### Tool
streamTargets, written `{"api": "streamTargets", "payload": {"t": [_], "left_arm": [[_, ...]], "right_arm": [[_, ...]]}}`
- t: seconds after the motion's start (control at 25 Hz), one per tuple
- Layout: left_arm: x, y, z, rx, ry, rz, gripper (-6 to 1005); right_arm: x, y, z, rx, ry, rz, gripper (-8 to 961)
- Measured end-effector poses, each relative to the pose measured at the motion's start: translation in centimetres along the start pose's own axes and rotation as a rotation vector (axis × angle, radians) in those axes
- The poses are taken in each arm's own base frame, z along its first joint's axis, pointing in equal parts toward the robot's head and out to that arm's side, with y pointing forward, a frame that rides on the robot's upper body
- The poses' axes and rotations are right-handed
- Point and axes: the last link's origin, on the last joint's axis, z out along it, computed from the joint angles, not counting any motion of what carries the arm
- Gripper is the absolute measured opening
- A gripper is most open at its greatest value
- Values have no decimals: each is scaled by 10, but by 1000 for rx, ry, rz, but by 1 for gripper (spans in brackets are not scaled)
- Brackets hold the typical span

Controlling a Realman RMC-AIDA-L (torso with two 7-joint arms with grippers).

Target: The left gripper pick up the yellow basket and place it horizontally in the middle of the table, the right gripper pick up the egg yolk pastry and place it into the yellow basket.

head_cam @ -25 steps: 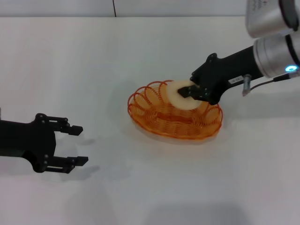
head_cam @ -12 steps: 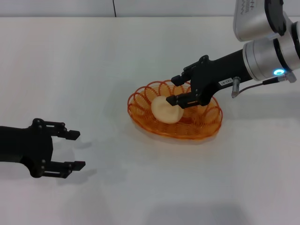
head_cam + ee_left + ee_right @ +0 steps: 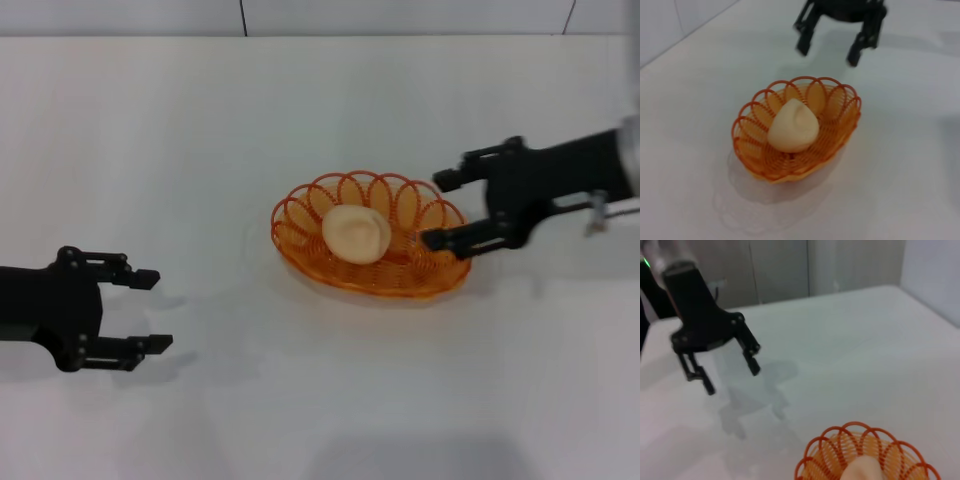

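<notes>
The yellow basket (image 3: 400, 272), an oval of orange wire, lies flat near the middle of the table (image 3: 300, 120). Inside it rests the egg yolk pastry (image 3: 356, 233), pale and domed, touched by no gripper. My right gripper (image 3: 436, 209) is open just beyond the basket's right rim, nothing between its fingers. At the far left my left gripper (image 3: 152, 311) stands open and empty, well away from the basket. The left wrist view shows the basket (image 3: 752, 165) with the pastry (image 3: 794, 127) and the right gripper (image 3: 829, 49) beyond it. The right wrist view shows the basket's rim (image 3: 840, 445) and the left gripper (image 3: 730, 376).
A wall seam runs along the table's far edge (image 3: 242, 18). Bare white table surrounds the basket on all sides.
My right gripper opened, let the pastry drop into the basket and drew back to the right. My left gripper slid slightly further left.
</notes>
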Motion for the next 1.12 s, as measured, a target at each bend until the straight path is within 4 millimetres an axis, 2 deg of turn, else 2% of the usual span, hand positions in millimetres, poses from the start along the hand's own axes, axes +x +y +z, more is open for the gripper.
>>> {"api": "streamTargets", "payload": {"t": [0.2, 0.4, 0.64, 1.12], "left_arm": [[-2, -6, -4, 18, 32, -21, 705], [-2, -9, -4, 1, 51, -33, 705], [-2, -10, -7, -42, 86, -46, 705], [1, -9, -11, -85, 115, -31, 705]], "right_arm": [[26, 4, -29, 6, -63, 24, 748], [45, 9, -46, -2, -99, 44, 743], [56, 14, -47, -33, -89, 50, 743], [57, 16, -49, -61, -86, 46, 744]]}}
